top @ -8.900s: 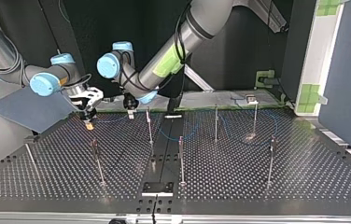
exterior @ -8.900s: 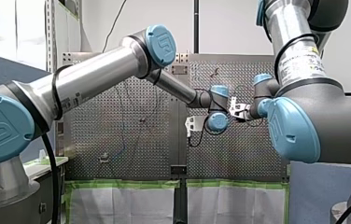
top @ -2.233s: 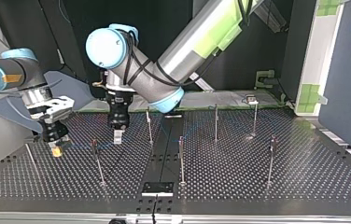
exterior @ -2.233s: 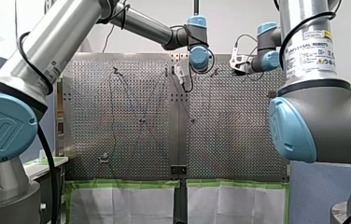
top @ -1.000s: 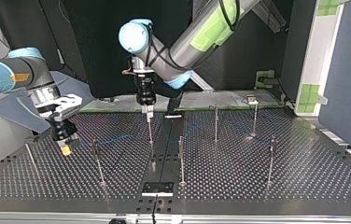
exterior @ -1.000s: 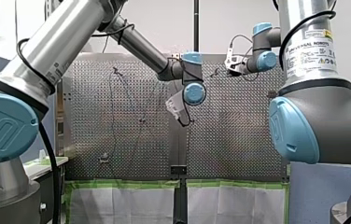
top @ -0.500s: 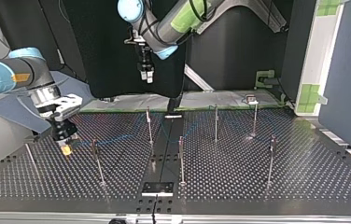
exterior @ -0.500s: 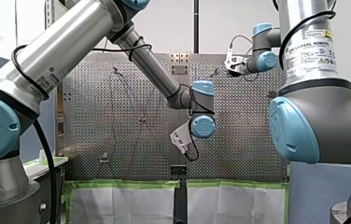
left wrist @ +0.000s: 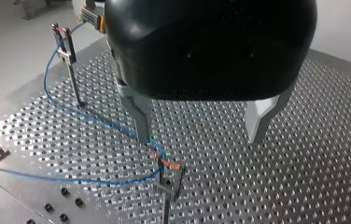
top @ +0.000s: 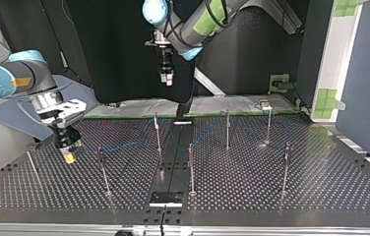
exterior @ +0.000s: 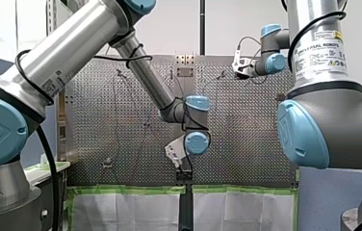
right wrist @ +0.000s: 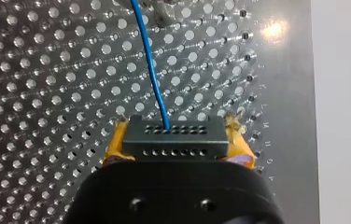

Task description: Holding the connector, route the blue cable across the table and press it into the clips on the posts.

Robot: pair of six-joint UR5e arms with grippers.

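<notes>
Right gripper (top: 68, 155) low over table (left wrist: 304, 163), yellow pads clamp connector (right wrist: 173, 139). Blue cable (left wrist: 94, 122) leaves connector, lies along table, reaches clip on post (left wrist: 165, 205). Left gripper (left wrist: 201, 126) high above post, fingers wide, empty.

counter (left wrist: 281, 154): perforated metal, satin, bright glare spots. posts (top: 227, 129): thin bare metal. blue cable (right wrist: 148, 60): smooth jacket. connector (right wrist: 173, 133): matt dark plastic. left tool (left wrist: 199, 138): glossy black shell, dull metal fingers (left wrist: 141, 112). right tool (right wrist: 177, 144): yellow pads (right wrist: 240, 144), rough edges.
</notes>
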